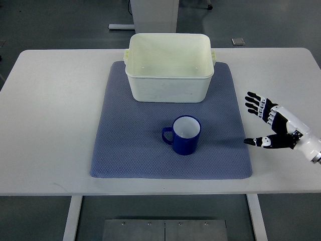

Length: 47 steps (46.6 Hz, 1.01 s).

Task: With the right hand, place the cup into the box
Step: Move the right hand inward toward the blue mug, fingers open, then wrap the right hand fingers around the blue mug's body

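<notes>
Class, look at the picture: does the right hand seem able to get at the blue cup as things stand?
Probably yes. The right hand is open beside the mat, and nothing lies between it and the blue cup, which stands upright, clear of the box, handle turned away.

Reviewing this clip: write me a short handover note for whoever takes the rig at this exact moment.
Right hand: open, fingers spread, holding nothing, over the white table to the right of the mat, apart from the cup.
Left hand: not in view.
Blue cup: upright on the blue-grey mat, white inside, handle pointing to the picture's left, nearer the robot than the box.
Cream box: on the far part of the mat, open top, nothing inside.
Done: nothing yet; the cup is not grasped.
Left: reach the right hand in to the cup, grasp it, lift it over the box wall and set it inside.
</notes>
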Tool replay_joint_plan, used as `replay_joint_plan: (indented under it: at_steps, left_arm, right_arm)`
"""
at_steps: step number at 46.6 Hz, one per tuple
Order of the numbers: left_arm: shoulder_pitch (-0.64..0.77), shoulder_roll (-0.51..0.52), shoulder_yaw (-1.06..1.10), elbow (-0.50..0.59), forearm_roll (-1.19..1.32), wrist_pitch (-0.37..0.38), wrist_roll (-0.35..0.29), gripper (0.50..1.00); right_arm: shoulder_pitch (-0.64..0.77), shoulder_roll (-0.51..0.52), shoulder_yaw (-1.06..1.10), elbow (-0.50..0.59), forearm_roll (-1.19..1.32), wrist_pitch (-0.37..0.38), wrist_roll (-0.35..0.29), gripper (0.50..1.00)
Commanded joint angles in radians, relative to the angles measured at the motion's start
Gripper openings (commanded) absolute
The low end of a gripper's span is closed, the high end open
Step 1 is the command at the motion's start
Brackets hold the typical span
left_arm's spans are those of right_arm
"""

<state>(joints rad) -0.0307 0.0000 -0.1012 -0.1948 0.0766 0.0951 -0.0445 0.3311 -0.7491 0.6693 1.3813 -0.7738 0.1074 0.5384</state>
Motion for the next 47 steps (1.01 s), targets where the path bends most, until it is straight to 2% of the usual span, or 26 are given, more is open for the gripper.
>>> replay_joint_plan:
  at_steps: [1,21,30,47]
  left_arm:
    - [0.0,0.0,0.0,0.0,0.0,0.0,0.0,1.0]
    - [0.0,0.0,0.0,0.0,0.0,0.0,0.0,1.0]
    - [0.0,0.0,0.0,0.0,0.0,0.0,0.0,1.0]
    - [0.0,0.0,0.0,0.0,0.0,0.0,0.0,1.0]
  right_arm:
    - [-0.001,0.004,-0.01,0.005,-0.001,0.0,0.0,1.0]
    - [0.005,0.1,-0.017,0.007,-0.102,-0.015,-0.037,1.0]
    - [0.036,0.14,-0.023,0.005,-0.119,-0.04,-0.098,1.0]
    - [0.072,0.181,-0.094,0.002,-0.127,-0.071,-0.11,1.0]
